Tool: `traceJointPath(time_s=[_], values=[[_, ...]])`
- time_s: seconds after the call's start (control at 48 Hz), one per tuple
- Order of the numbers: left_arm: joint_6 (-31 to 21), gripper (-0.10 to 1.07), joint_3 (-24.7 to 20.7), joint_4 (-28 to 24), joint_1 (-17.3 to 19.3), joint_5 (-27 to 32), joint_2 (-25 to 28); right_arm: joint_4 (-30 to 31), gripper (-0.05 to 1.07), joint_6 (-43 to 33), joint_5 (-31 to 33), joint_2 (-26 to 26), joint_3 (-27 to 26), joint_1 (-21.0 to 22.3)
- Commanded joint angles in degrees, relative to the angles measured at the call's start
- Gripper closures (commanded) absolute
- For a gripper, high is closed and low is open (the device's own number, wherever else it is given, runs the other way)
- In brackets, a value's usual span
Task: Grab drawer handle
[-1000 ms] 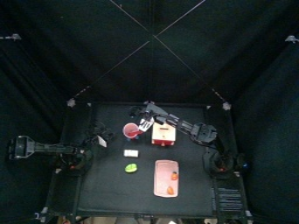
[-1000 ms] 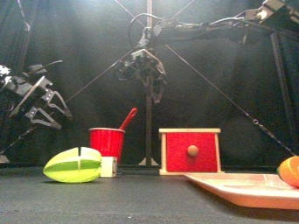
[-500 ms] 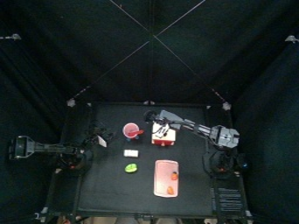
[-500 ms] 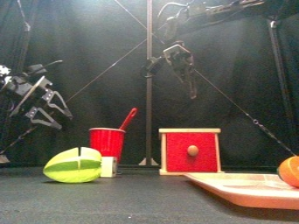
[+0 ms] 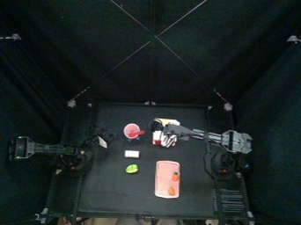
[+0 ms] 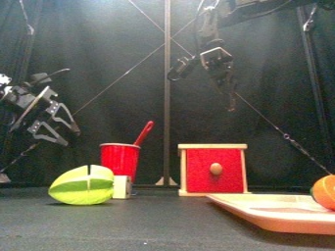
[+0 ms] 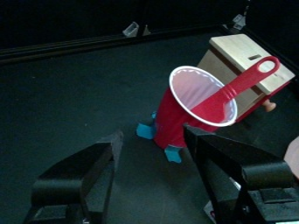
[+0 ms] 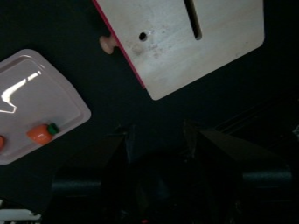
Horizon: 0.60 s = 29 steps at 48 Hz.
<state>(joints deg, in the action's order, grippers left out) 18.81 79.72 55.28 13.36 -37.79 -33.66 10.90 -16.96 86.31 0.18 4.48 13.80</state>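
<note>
The drawer (image 6: 213, 169) is a small box with a white top and a red front, and its handle is a round knob (image 6: 216, 169) in the middle of that front. From above, the drawer (image 5: 157, 142) stands towards the back of the table, a little right of centre. My right gripper (image 6: 210, 61) hangs open high above it, with nothing between the jaws. The right wrist view looks down on the drawer's white top (image 8: 187, 39) and the knob (image 8: 107, 42) at its edge. Far to the left, my left gripper (image 6: 39, 103) rests open, and its wrist view shows the drawer (image 7: 243, 54) beyond the cup.
A red cup (image 6: 120, 159) with a red spoon (image 6: 141, 132) stands left of the drawer. A green wedge-shaped thing (image 6: 81, 185) lies in front of the cup. A pink tray (image 6: 275, 210) with an orange thing (image 6: 324, 191) sits at the front right.
My right arm has swung to the right, carrying its gripper from left of the drawer to above it. The left arm has stayed still.
</note>
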Motion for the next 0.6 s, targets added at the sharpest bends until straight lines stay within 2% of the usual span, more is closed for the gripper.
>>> traceJointPath(time_s=[0.0, 0.458, 0.583], values=[[0.0, 0.06, -0.62, -0.26, 0.09, -0.18, 0.09, 0.26, 0.18, -0.53, -2.55, -4.13, 2.46, -0.44], [0.09, 0.06, -1.14, -0.35, -0.09, 1.58, -0.18, -0.62, 0.18, -6.77, -16.08, -16.35, 19.25, -0.7], [0.18, 0.06, -2.11, -2.46, -0.35, 1.58, -1.49, -0.35, 0.18, -10.02, -20.57, -19.6, 22.68, -0.79]])
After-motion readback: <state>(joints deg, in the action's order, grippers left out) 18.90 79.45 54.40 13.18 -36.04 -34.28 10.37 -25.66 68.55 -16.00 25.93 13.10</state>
